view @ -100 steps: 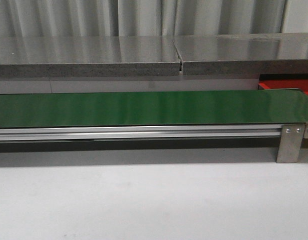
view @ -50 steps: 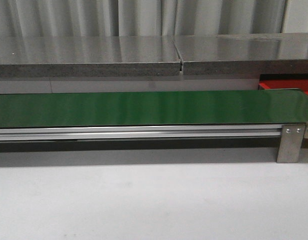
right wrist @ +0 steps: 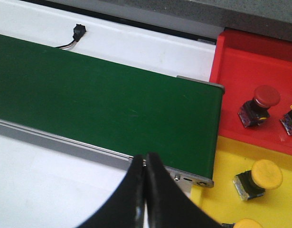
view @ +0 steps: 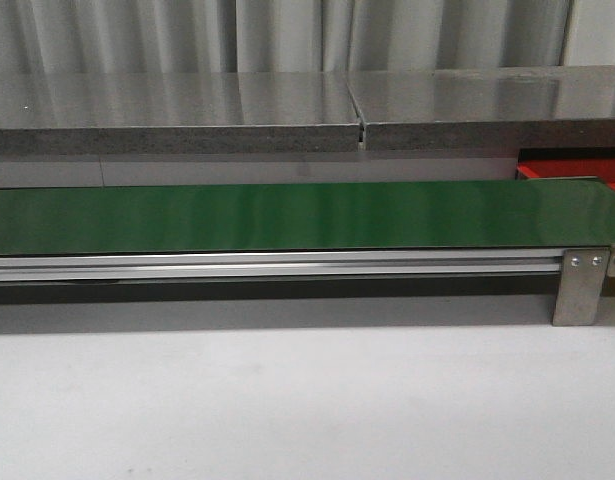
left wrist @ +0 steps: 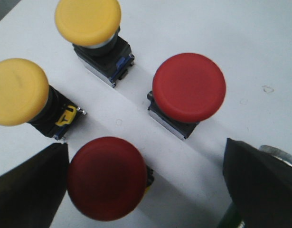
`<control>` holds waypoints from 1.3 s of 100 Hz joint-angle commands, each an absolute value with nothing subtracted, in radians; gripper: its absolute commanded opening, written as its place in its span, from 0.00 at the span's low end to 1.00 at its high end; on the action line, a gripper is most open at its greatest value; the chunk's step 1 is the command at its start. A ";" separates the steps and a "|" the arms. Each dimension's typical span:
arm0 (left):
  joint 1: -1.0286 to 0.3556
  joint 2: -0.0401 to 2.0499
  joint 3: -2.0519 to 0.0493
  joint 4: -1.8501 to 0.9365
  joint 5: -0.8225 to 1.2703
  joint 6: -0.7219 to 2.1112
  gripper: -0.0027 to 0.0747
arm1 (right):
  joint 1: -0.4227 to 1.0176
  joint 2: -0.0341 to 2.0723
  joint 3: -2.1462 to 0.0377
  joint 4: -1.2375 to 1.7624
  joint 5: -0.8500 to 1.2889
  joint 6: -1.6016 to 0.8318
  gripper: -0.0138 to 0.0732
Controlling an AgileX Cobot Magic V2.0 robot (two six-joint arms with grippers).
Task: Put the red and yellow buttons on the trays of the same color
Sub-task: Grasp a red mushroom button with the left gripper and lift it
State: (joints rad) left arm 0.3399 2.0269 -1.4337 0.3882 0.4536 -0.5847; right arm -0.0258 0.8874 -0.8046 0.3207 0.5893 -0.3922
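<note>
In the left wrist view, two red buttons (left wrist: 105, 178) (left wrist: 188, 88) and two yellow buttons (left wrist: 88, 21) (left wrist: 17, 91) stand on the white table. My left gripper (left wrist: 146, 183) is open. The nearer red button sits between its fingers, close against one finger (left wrist: 29, 187) and well apart from the other. In the right wrist view my right gripper (right wrist: 145, 159) is shut on nothing above the belt's end. Beside it, the red tray (right wrist: 240, 57) holds a red button (right wrist: 259, 104), and the yellow tray (right wrist: 226, 156) holds a yellow button (right wrist: 259, 178). Neither gripper shows in the front view.
The long green belt (view: 287, 215) runs across the table on a metal frame (view: 577, 285), with the red tray's corner (view: 577, 170) past its right end. A grey shelf (view: 287, 110) runs behind it. A small cable plug (right wrist: 79, 31) lies behind the belt.
</note>
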 commanded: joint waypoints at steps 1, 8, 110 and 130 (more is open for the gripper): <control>0.335 1.974 -1.464 0.402 0.417 -0.588 0.82 | -0.024 0.876 -0.830 0.326 0.526 -0.402 0.08; 0.335 1.974 -1.464 0.406 0.417 -0.588 0.75 | -0.024 0.876 -0.830 0.326 0.526 -0.402 0.08; 0.367 1.805 -1.465 0.412 0.520 -0.588 0.01 | -0.024 0.876 -0.830 0.326 0.526 -0.402 0.08; 0.342 1.701 -1.465 0.383 0.562 -0.539 0.01 | -0.024 0.876 -0.830 0.326 0.526 -0.402 0.08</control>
